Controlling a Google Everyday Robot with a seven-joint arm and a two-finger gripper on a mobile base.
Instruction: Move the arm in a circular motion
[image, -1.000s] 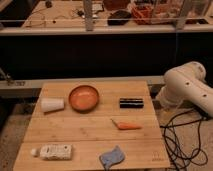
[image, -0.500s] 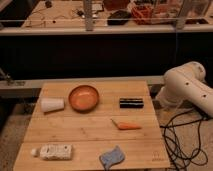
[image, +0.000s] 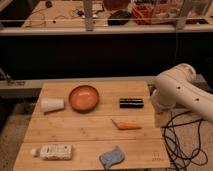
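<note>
Right of table (image: 85, 134): arm (image: 176, 86) near black box (image: 131, 103); end effector partly seen (state untellable).

The arm (image: 177, 90) is cut off by the right edge, so its far end is not seen. The gripper is partly in view, below the arm's wrist. Part of the right edge of the table (image: 90, 132) is hidden behind the arm. The cables (image: 176, 142) are cut off at the bottom and at the right. The print on the white packet (image: 54, 151) cannot be read. The small black block (image: 131, 102) cannot be identified. The clutter on the far bench (image: 145, 11) is cut off at the top and cannot be told apart.
</note>
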